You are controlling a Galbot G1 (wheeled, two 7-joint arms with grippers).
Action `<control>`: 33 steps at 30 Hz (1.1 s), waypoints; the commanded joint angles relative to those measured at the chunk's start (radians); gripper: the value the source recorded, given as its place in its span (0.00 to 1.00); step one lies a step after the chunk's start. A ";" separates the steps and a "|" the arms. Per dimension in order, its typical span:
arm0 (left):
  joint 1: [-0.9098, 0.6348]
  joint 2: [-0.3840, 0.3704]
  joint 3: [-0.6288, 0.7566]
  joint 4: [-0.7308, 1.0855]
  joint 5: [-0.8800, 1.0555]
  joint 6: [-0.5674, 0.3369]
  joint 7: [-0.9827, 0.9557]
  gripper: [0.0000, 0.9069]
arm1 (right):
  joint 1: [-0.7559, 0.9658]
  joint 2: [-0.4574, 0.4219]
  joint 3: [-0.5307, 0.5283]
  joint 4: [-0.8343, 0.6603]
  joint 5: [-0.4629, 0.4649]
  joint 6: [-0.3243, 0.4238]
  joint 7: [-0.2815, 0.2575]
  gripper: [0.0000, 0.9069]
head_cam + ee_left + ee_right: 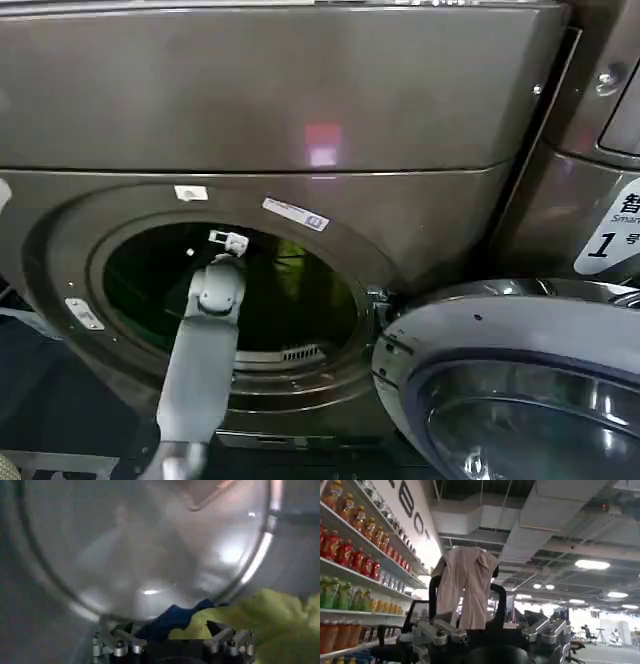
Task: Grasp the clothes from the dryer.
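clothes lie before the open left end effector inside dryer.

The left arm rose from the lower edge of the head view and reached forward and up, its grey forearm straight and its wrist at the far end. In the left wrist view, the left gripper was spread wide, its 2 fingertips well apart with nothing between them. In the right wrist view, the right gripper pointed upward, lifted clear, its 2 fingers likewise parted and holding nothing.
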 commanded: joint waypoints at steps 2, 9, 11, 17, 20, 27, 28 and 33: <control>-0.123 0.013 0.013 0.103 0.194 -0.289 0.412 1.00 | -0.005 -0.004 0.001 0.000 -0.001 0.002 0.000 1.00; -0.159 0.007 0.032 0.165 0.227 -0.274 0.412 1.00 | 0.002 -0.003 -0.013 0.006 -0.008 0.001 0.000 1.00; -0.166 0.006 0.043 0.190 0.232 -0.272 0.412 1.00 | 0.003 -0.001 -0.018 0.008 -0.009 0.000 0.000 1.00; -0.187 0.006 0.067 0.254 0.215 -0.251 0.411 1.00 | 0.003 0.001 -0.025 0.009 -0.012 0.002 0.000 1.00; -0.200 0.001 0.070 0.293 0.171 -0.245 0.411 1.00 | 0.006 0.003 -0.032 0.013 -0.013 0.002 0.001 1.00; -0.212 0.016 0.089 0.370 0.084 -0.238 0.411 1.00 | 0.005 0.006 -0.034 0.008 -0.016 0.006 0.001 1.00; -0.215 0.017 0.089 0.389 0.066 -0.236 0.411 1.00 | 0.006 0.006 -0.035 0.007 -0.016 0.008 0.000 1.00; -0.219 0.019 0.088 0.480 -0.004 -0.223 0.411 1.00 | 0.020 0.001 -0.051 0.004 -0.029 0.010 0.001 1.00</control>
